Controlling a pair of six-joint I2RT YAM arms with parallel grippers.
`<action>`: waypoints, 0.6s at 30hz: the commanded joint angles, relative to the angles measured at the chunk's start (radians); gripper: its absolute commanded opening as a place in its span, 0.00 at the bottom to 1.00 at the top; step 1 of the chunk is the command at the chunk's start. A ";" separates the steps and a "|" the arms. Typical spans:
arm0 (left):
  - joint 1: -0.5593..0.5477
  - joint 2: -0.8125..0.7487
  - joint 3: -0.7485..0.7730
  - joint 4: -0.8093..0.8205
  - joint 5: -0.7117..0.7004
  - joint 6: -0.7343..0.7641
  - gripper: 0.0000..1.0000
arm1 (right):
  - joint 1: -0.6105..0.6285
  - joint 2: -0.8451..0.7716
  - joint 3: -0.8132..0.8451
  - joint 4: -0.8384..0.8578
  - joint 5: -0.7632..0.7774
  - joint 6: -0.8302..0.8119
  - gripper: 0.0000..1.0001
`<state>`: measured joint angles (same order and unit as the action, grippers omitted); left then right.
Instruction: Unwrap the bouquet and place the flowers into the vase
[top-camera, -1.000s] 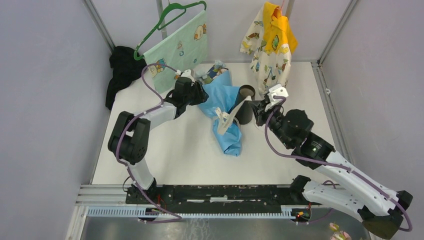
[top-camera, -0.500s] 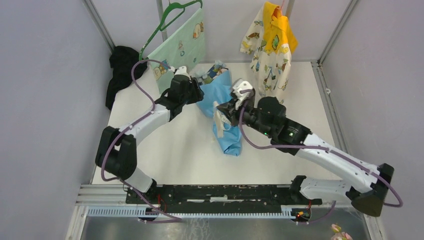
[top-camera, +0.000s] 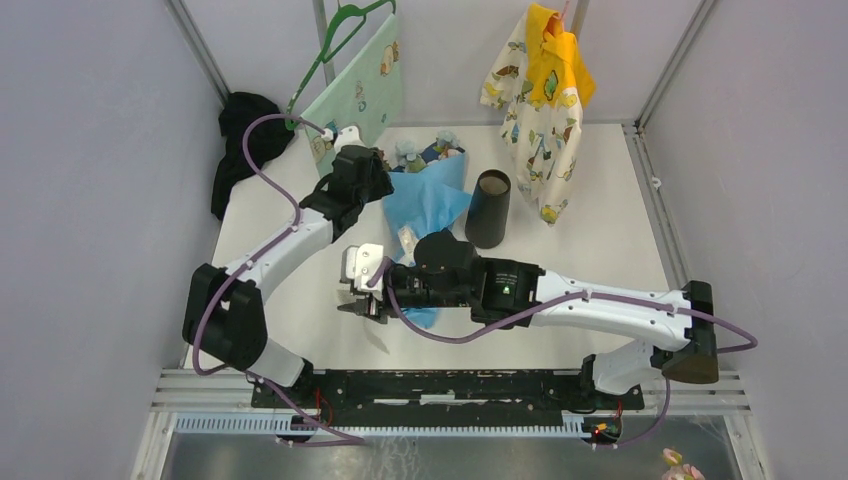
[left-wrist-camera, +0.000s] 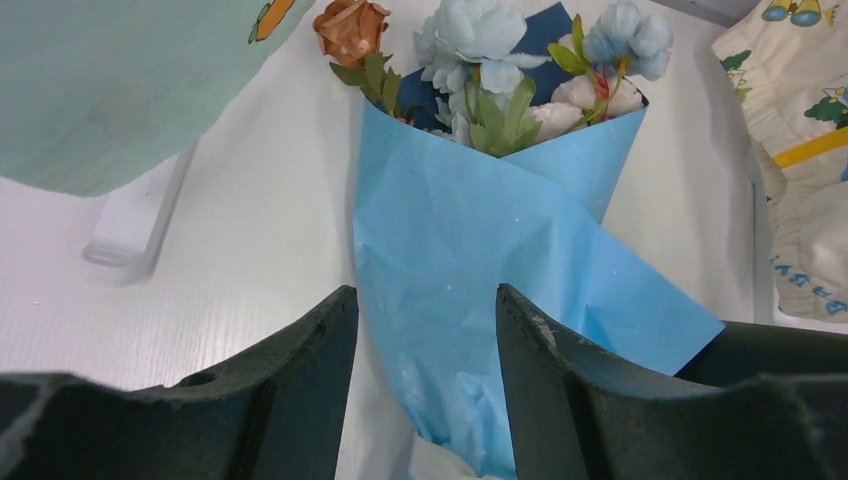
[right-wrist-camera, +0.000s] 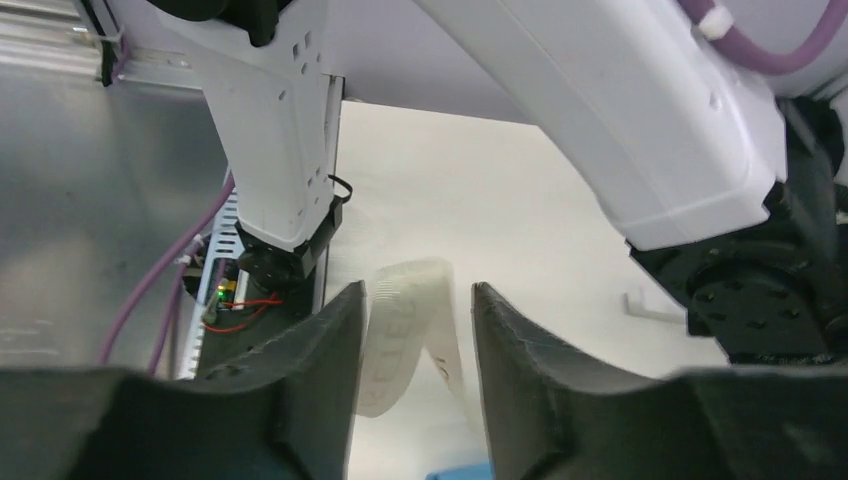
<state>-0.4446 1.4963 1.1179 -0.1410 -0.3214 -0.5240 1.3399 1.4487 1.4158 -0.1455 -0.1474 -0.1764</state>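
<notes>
Flowers (left-wrist-camera: 480, 45) poke from the wide end of the bouquet (top-camera: 425, 195), which lies wrapped in blue paper on the table (top-camera: 600, 250) just beside the upright vase (top-camera: 488, 208). The left gripper (left-wrist-camera: 425, 300) hangs with its jaws apart over the paper's narrowing part. The right gripper (right-wrist-camera: 417, 300), near the table's front edge, is parted with a cream ribbon (right-wrist-camera: 405, 320) loose between its jaws.

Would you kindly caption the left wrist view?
Open left fingers face the wrapped bouquet, flowers at its far end.
</notes>
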 joint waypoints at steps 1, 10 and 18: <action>-0.001 0.026 0.098 0.032 -0.025 0.024 0.61 | -0.010 -0.089 -0.045 0.041 0.056 -0.035 0.59; -0.018 0.073 0.198 0.078 0.309 0.184 0.62 | -0.011 -0.324 -0.323 0.107 0.439 -0.040 0.82; -0.275 0.174 0.289 -0.217 0.174 0.404 0.66 | -0.022 -0.596 -0.479 0.138 0.941 -0.025 0.83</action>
<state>-0.6048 1.6043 1.3209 -0.1925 -0.0971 -0.2817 1.3212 0.9730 0.9596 -0.0891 0.4728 -0.2111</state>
